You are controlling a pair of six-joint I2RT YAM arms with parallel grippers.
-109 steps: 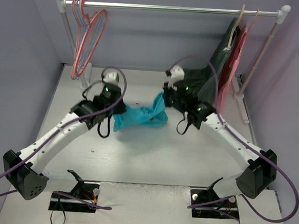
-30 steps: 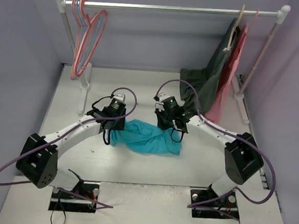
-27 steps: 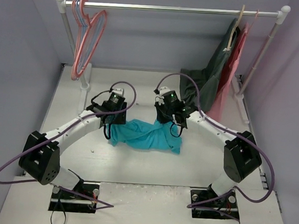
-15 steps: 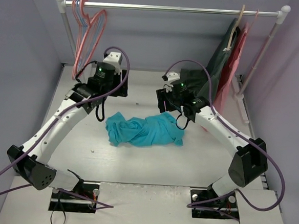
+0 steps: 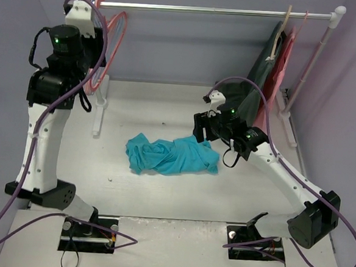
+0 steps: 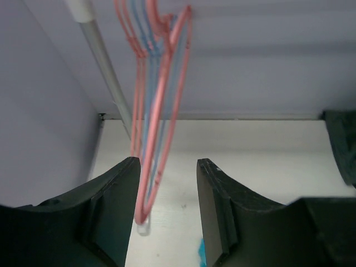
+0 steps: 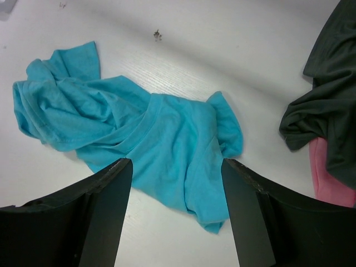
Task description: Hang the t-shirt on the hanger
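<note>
Dropped from both arms, the t-shirt [image 5: 171, 156] now lies crumpled mid-worktop [image 5: 161, 196], and the left arm has swung up to the rail [image 5: 205, 10]. There the hanger [image 6: 162, 111] hangs bunched with a light-blue hanger [image 6: 147, 94]. The left fingers [image 6: 111, 203] stand apart around their low corner, gripping nothing. The right fingers [image 7: 103, 206] hover spread over the shirt, empty. Closing now could pinch both hangers together, or knock the bunch along the rail.

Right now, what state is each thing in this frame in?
teal t-shirt, crumpled on the table, unheld.
salmon-pink hanger, hanging on the rail, ungripped.
left gripper, open, empty, raised facing the hanger.
right gripper, open, empty, above the t-shirt.
dark grey-green garment, hanging, hem on the table.
pink garment, hanging beside it.
</note>
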